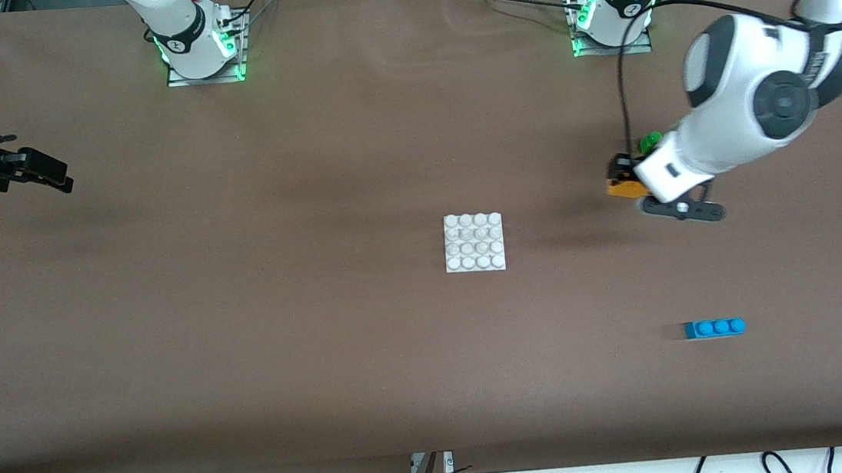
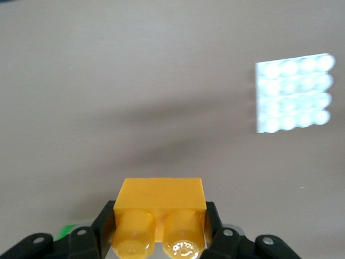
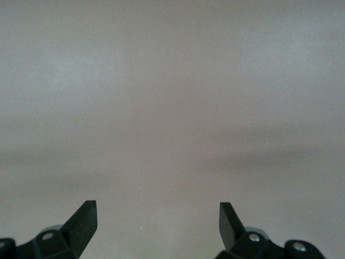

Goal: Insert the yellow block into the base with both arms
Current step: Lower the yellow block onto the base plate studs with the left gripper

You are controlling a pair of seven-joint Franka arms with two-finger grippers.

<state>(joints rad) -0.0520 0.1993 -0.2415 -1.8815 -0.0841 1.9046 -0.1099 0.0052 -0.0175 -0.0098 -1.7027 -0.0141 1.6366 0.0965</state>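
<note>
1. Left tool (image 1: 625, 176) clamped on the yellow block (image 1: 623, 187), fingers (image 2: 102, 229) pressed against its two short ends, studs turned toward the wrist camera.
2. Hung in the air over bare desk (image 1: 324, 354) toward the left arm's end, with the block lifted clear of the surface.
3. Partly hid a green brick (image 1: 649, 142) lying on the desk just beside the left tool's position in the front view; showed only a sliver of green in the left wrist view.
4. Right tool (image 1: 48, 173) spread wide and holding nothing, its two fingers (image 3: 83, 218) well apart over plain desk.
5. Waited at the right arm's end of the desk, well apart from everything else.
6. Base (image 1: 474, 242) lay flat near the middle of the desk, studs up, untouched, between the two tools and well apart from both.
7. Appeared also in the left wrist view as a bright white studded square (image 2: 294, 93) ahead of the held block.
8. Blue three-stud brick (image 1: 715, 328) rested on the desk toward the left arm's end, nearer to the front camera than the base.
</note>
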